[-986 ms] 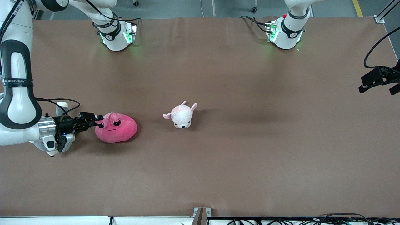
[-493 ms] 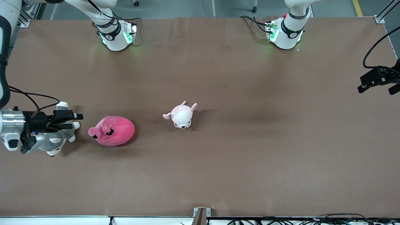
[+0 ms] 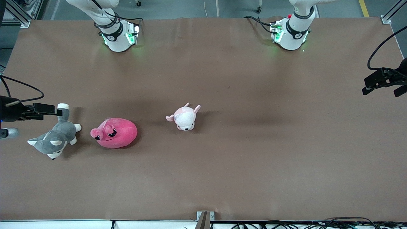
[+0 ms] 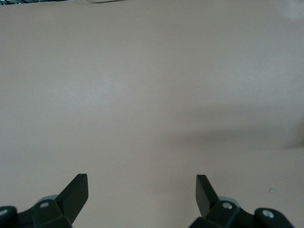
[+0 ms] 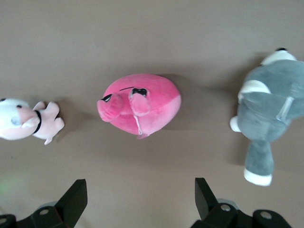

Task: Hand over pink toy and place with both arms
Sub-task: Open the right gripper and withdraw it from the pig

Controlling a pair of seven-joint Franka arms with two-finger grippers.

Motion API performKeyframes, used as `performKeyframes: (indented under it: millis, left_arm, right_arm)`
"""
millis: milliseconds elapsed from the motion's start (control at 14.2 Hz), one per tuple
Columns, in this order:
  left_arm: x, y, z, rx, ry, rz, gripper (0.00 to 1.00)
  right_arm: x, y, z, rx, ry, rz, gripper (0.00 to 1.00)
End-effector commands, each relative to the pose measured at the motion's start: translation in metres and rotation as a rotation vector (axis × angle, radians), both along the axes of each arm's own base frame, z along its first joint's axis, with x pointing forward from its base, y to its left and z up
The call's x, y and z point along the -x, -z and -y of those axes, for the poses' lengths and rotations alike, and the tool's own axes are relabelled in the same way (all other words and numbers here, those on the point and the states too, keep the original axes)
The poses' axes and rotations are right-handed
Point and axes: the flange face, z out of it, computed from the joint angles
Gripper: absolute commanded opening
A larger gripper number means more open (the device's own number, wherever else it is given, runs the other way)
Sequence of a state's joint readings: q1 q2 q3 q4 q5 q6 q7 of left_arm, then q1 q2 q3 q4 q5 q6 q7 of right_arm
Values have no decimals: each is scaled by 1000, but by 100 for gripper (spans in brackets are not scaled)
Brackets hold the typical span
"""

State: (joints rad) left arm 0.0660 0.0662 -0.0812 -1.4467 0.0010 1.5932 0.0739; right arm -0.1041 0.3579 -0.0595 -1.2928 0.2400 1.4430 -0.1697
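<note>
Fingers [image 5: 76,194] spread, right gripper [image 5: 137,197] over table edge [image 3: 12,47]

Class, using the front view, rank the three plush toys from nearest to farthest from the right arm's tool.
1. Grey husky plush, right beside the right tool at the right arm's end of the table.
2. Pink toy, next along.
3. Pale piglet plush, nearest the table's middle.
</note>
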Motion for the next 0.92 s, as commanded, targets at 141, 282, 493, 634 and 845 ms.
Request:
performKeyframes:
  millis: [141, 282, 493, 634, 845]
  left_arm:
    - [7, -7, 5, -24, 7, 12, 100]
    - [7, -7, 6, -25, 8, 11, 100]
    - [7, -8, 4, -25, 5, 14, 100]
    - [7, -8, 2, -24, 5, 14, 100]
    - [8, -9, 3, -26, 10, 15, 100]
  right_arm:
    - [16, -37, -9, 174, 118, 12, 100]
    - [17, -43, -12, 226, 104, 23, 100]
    - [21, -57, -7, 234, 110, 52, 100]
    - [25, -64, -4, 236, 125, 86, 100]
    - [42, -67, -2, 236, 135, 127, 100]
